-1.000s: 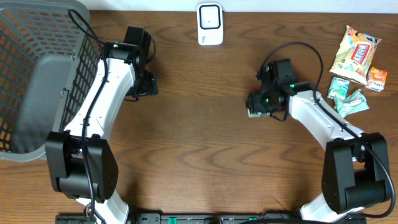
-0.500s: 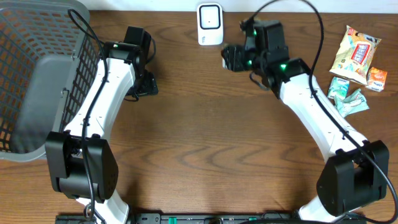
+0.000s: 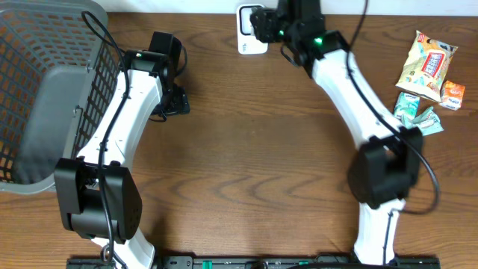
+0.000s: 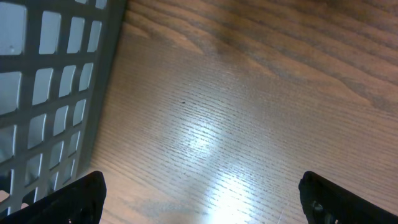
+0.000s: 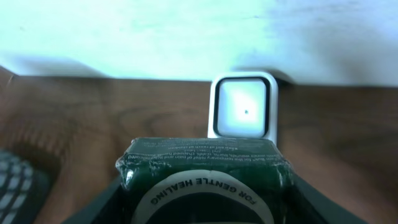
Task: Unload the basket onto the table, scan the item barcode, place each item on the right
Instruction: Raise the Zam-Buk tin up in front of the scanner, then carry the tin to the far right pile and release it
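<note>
My right gripper [image 3: 263, 22] is shut on a dark green shrink-wrapped box [image 5: 205, 171] printed with "FOR GENTLE HEALING". It holds the box just in front of the white barcode scanner [image 5: 244, 109] at the table's back edge. From overhead, the box [image 3: 259, 24] and the gripper cover part of the scanner [image 3: 246, 41]. In the right wrist view, the scanner's lit window faces the box from close behind it. My left gripper [image 3: 173, 101] hovers open over bare wood next to the basket, with its dark fingertips [image 4: 81, 199] far apart and nothing between them.
A grey mesh basket [image 3: 45, 90] fills the left side, and its wall [image 4: 50, 93] is close to my left gripper. At the far right lie a snack bag [image 3: 427, 63], a small orange pack [image 3: 452, 95] and green packets [image 3: 414, 116].
My right arm has swung from the middle of the table up to the back edge, carrying the green box to the scanner. The left arm has not moved.
</note>
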